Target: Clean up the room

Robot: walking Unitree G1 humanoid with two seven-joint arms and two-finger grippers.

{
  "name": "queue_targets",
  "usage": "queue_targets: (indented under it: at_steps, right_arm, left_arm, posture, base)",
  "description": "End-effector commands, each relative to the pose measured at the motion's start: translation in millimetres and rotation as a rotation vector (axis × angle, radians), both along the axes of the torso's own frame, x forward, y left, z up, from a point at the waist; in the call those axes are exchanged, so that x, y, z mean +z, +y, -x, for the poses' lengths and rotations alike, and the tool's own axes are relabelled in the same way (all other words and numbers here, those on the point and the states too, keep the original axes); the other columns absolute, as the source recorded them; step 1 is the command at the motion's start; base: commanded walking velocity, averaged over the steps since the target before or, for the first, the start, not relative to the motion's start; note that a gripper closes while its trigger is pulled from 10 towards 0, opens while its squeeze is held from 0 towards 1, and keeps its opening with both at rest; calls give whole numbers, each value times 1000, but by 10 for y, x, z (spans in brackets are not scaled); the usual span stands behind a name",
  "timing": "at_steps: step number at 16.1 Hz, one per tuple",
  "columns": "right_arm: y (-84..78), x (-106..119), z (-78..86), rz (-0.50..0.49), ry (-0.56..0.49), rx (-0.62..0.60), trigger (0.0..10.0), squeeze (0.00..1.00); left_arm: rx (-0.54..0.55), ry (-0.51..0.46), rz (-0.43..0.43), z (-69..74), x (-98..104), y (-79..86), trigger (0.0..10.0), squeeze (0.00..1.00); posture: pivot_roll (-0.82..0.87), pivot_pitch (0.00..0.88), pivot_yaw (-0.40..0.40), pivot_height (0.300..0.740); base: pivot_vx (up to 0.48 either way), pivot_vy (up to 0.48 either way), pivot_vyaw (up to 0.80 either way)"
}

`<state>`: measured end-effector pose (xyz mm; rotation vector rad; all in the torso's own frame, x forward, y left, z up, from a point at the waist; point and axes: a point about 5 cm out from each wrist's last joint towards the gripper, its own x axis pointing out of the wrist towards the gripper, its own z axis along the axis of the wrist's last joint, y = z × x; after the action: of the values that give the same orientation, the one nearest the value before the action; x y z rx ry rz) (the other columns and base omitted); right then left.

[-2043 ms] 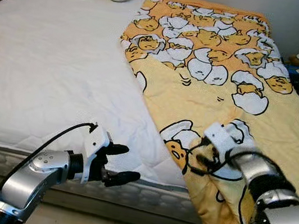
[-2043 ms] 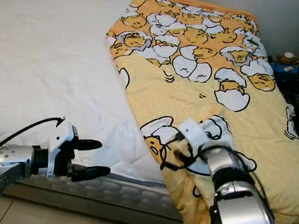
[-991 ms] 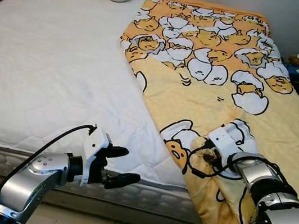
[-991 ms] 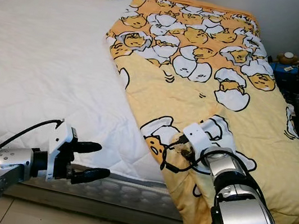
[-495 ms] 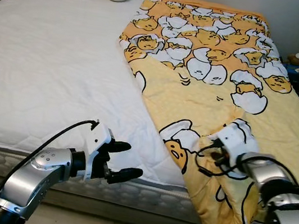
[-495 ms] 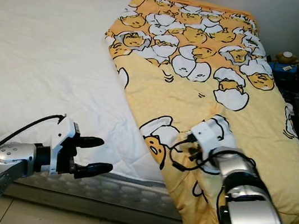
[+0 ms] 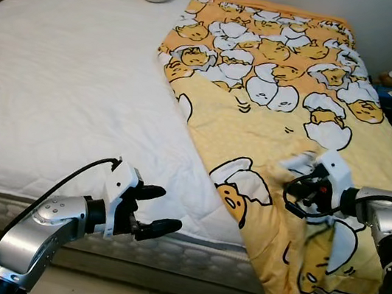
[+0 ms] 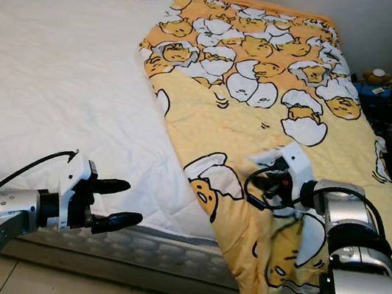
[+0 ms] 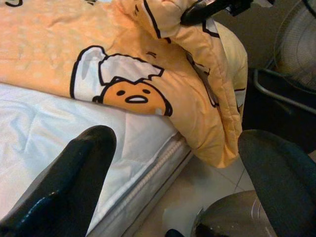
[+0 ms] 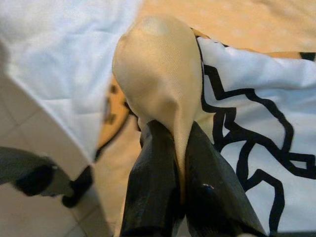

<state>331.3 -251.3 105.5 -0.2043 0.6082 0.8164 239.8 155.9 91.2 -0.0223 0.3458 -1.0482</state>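
Right wrist view: a fold of the yellow blanket (image 10: 163, 79) is pinched between the closed fingers (image 10: 153, 192) of the right gripper (image 8: 274, 183), near the foot of the white mattress (image 7: 69, 97). The left gripper (image 7: 152, 209) is held spread and empty over the mattress's front edge, well apart from the blanket.

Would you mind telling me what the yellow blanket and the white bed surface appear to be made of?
The yellow blanket looks like soft, matte printed fabric, possibly lightly padded: it bunches into a smooth fold where the right pincer pinches it. The white bed surface looks like quilted, matte cotton-like cloth, with stitched diamond puckers. The left pincer hovers open beside its edge.
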Motion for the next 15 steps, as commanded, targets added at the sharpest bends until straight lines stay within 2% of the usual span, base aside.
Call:
queue_targets:
  at_steps: [1, 3, 5, 6, 7, 9, 10, 11, 12, 15]
  right_arm:
    - [-19, 88, 9, -35, -46, 43, 0, 0]
    - [0, 158, 101, -122, -66, 129, 0, 0]
    - [68, 192, 124, -157, -82, 158, 0, 0]
    - [228, 238, 127, -195, -110, 200, 0, 0]
    - [301, 255, 133, -206, -124, 221, 0, 0]
    - [549, 268, 148, -250, -135, 291, 0, 0]
    - [861, 241, 193, -304, -120, 373, 0, 0]
    - [1050, 223, 251, -330, -102, 442, 0, 0]
    - [1296, 220, 378, -364, -70, 553, 0, 0]
    - [1430, 254, 556, -412, -24, 675, 0, 0]
  left_arm:
    - [0, -22, 3, 0, 44, -11, 10000, 0]
    - [11, -29, 15, -2, 40, -21, 10000, 0]
    - [13, -30, 15, 14, 38, -9, 10000, 0]
    - [22, -34, 22, 36, 69, 38, 10000, 0]
    - [30, -36, 27, 40, 85, 67, 10000, 0]
    - [77, -61, 11, 8, 120, 184, 10000, 0]
    - [123, -81, -8, -30, 155, 314, 10000, 0]
    - [137, -87, -12, -38, 176, 360, 10000, 0]
    - [146, -95, -20, -31, 200, 403, 10000, 0]
    - [150, -99, -27, -4, 208, 426, 10000, 0]
  posture:
    - [-25, 0, 21, 740]
    - [-38, 0, 20, 740]
    - [-45, 0, 26, 740]
    - [-51, 0, 32, 740]
    - [-50, 0, 33, 740]
    - [-39, 0, 28, 740]
    - [-28, 0, 19, 740]
    - [-23, 0, 15, 740]
    - [-14, 0, 2, 740]
    - [-5, 0, -11, 740]
  base:
    - [0, 0, 0]
    - [0, 0, 0]
    - [0, 0, 0]
    - [0, 0, 0]
    - [0, 0, 0]
    - [0, 0, 0]
    - [0, 0, 0]
    - [0, 0, 0]
    - [0, 0, 0]
    - [0, 0, 0]
